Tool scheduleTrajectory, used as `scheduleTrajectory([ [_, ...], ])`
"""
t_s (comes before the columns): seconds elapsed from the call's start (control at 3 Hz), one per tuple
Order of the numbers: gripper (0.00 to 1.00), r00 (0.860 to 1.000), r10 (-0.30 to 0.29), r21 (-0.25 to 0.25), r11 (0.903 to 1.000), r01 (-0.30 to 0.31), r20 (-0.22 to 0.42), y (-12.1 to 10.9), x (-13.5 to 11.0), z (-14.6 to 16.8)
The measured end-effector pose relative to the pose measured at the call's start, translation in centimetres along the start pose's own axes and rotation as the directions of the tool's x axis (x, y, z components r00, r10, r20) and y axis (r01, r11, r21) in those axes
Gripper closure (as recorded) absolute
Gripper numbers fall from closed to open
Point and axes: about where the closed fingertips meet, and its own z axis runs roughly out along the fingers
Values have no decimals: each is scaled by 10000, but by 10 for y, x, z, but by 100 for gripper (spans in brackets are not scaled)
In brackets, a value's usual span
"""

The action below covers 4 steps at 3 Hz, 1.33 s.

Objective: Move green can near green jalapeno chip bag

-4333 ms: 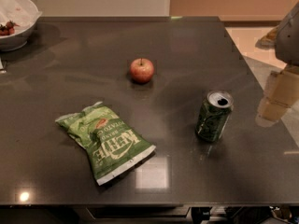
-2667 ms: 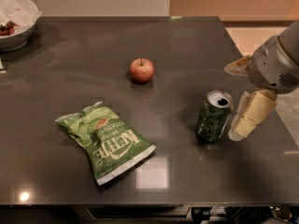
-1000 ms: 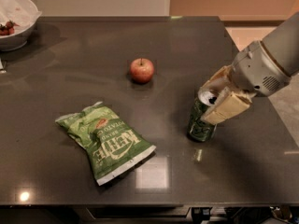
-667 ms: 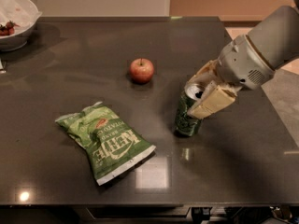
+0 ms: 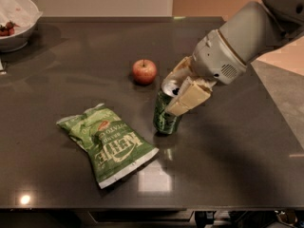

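The green can (image 5: 166, 117) is dark green with pale markings and a silver top. It is held slightly tilted just above the dark table, just right of the green jalapeno chip bag (image 5: 108, 143). The bag lies flat, light green with white "Kettle" lettering and a small red mark. My gripper (image 5: 176, 92) reaches in from the right and is shut on the can's upper part, one pale finger (image 5: 188, 98) across its right side, the other behind the top. A narrow gap of table separates the can and the bag's right edge.
A red apple (image 5: 144, 71) sits just behind the can. A white bowl (image 5: 14, 20) with red bits stands at the far left corner. The table's right edge (image 5: 280, 122) and front edge (image 5: 152, 207) are near. My arm (image 5: 247, 37) spans the right side.
My gripper closed around the can and carried it leftward across the table, from the right side to a spot close beside the chip bag. The bag and apple have not moved.
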Motion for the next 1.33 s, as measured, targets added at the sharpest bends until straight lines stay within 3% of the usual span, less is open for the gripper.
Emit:
scheduleTrajectory([
  [0.33,100,9997,-242,-398,9989,244,60,3,-11,17],
  [0.67,81,9993,-377,-659,9971,371,-76,4,-14,35],
  [1.33,35,9965,-693,-717,9953,658,-476,2,-12,47],
])
